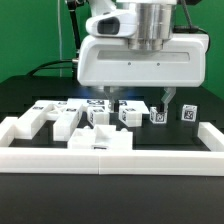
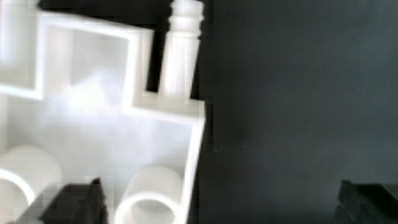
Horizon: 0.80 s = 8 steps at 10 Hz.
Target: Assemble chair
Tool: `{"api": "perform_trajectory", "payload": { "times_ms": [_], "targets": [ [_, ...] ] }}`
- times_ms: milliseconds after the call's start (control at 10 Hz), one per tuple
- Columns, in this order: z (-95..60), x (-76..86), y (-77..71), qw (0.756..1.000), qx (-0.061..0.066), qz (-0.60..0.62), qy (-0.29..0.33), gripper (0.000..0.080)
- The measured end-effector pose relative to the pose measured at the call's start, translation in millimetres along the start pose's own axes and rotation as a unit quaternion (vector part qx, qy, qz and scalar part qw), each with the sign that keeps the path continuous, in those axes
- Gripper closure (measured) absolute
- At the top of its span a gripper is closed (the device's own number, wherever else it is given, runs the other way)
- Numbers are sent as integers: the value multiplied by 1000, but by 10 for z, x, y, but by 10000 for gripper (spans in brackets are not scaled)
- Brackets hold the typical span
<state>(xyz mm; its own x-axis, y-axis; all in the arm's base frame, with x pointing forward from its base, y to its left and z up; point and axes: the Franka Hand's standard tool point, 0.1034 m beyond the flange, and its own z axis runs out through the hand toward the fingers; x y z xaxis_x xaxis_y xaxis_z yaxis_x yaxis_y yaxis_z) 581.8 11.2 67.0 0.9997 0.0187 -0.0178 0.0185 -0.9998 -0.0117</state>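
Loose white chair parts lie in a row on the black table: a flat stepped piece (image 1: 45, 118) at the exterior view's left, then small blocks with square tags (image 1: 98, 114) (image 1: 130, 114) (image 1: 187, 113). My gripper (image 1: 135, 104) hangs low over the middle of the row, and one dark finger (image 1: 164, 100) reaches down beside a tagged block (image 1: 157, 117). In the wrist view a large white part (image 2: 98, 120) with an open frame, a turned post (image 2: 182, 40) and rounded tubes (image 2: 157, 200) fills one side. The gripper (image 2: 222, 205) is open, with one fingertip (image 2: 71, 205) over that part and the other over bare table. Nothing is held.
A low white border wall (image 1: 110, 155) runs along the front and up both sides (image 1: 212, 135) of the work area. The black table (image 2: 302, 110) shows bare beside the large white part. The gripper's white body hides the back of the table.
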Motion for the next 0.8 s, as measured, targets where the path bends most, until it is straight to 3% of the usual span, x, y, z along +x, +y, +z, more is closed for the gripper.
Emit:
{"api": "perform_trajectory", "payload": {
  "times_ms": [300, 800],
  "targets": [
    [19, -10, 5, 1000, 0, -3, -1, 150],
    [317, 99, 226, 1000, -9, -12, -5, 150]
  ]
}}
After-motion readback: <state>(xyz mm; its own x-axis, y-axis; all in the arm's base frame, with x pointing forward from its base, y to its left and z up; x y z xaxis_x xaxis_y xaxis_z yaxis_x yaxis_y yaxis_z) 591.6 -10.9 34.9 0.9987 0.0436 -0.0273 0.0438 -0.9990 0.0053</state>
